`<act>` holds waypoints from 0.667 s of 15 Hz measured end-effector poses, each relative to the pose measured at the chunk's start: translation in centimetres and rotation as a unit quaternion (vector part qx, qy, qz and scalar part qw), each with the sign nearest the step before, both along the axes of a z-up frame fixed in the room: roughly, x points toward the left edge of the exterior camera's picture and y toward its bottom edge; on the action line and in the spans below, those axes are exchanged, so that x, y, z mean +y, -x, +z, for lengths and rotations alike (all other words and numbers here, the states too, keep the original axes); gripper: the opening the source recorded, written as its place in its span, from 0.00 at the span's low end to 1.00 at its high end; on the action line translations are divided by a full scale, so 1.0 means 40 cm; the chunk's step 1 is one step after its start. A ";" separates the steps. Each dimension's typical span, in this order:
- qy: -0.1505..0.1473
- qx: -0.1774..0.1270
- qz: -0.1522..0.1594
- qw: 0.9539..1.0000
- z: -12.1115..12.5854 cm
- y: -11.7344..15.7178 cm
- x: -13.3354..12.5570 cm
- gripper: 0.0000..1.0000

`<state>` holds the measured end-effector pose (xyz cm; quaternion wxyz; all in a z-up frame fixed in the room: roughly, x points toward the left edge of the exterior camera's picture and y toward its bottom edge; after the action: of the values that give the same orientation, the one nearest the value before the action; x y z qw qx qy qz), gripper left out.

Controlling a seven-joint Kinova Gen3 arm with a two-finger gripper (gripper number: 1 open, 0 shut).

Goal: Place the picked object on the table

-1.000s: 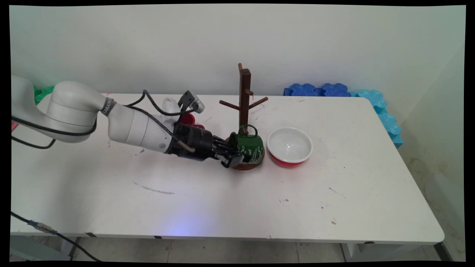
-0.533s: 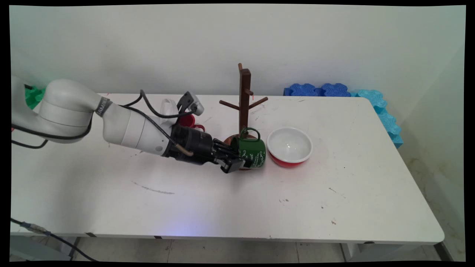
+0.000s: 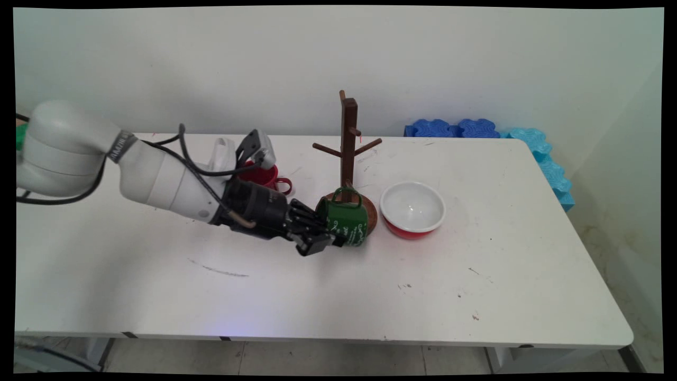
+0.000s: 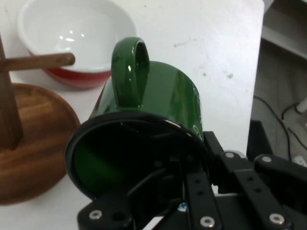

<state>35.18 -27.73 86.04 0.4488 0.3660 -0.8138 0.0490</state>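
While gripping green mug [image 3: 346, 222] by rim, one finger inside, end effector [image 3: 323, 239] is carrying it sideways beside wooden mug tree [image 3: 348, 153]; thin rim hold risking slip, handle risking snagging peg, red bowl [image 3: 413, 209] close by.

At the frame's centre, the mug [image 3: 346, 222] is glossy dark green with pale, curly lettering, too small to read, and a black rim. The gripper [image 3: 323, 241] at its mouth is black; the arm [image 3: 158, 180] to the left is white. The bowl [image 3: 412, 209], right of centre, is red outside, white inside. The mug tree [image 3: 348, 153] is dark brown wood. Behind the arm, a cup [image 3: 264, 175] looks red. Upper right, foam blocks [image 3: 455, 128] are blue. The table [image 3: 476, 286] is white.
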 end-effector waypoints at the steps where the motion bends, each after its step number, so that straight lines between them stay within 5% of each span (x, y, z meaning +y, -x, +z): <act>1: 0.002 -0.006 -0.004 1.000 0.005 -0.009 0.006 0.00; 10: 0.025 -0.061 -0.040 0.997 0.027 -0.103 0.029 0.00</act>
<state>39.31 -26.57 87.12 0.4091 0.3183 -0.8520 0.0735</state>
